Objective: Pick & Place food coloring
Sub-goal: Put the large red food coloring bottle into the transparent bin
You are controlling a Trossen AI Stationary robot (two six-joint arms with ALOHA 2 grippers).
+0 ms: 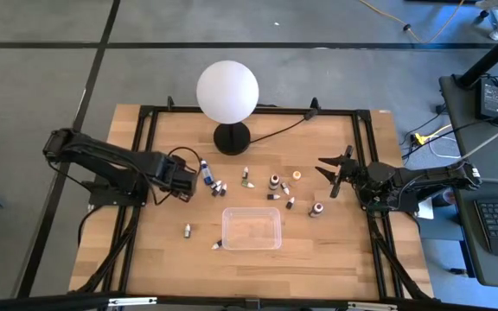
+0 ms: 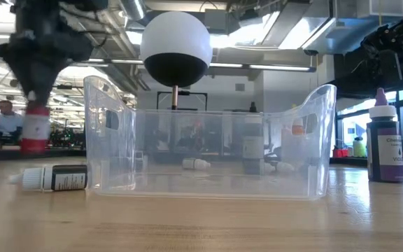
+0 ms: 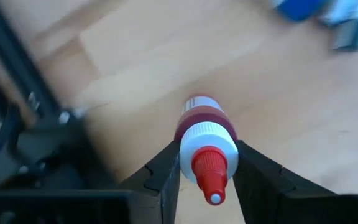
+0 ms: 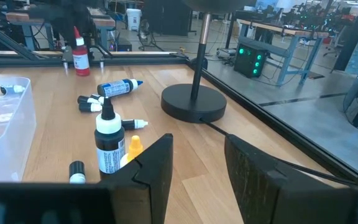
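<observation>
Clear plastic tray (image 1: 252, 229): stood on wooden table (image 1: 145, 259), nearer its front edge. White globe lamp (image 1: 227, 92) on round black base (image 1: 232, 138): behind tray, near table's back edge, cord trailing right.

From above, my left end effector (image 1: 199, 175) is covering whatever sits between its fingers, and the scattered bottles on the desk (image 1: 171, 250) are showing too small to tell their colours. In the low view the clear tray (image 2: 208, 150) is blurring the bottles behind its walls, and the top edge is cutting off my arm above the red bottle (image 2: 35, 129).
</observation>
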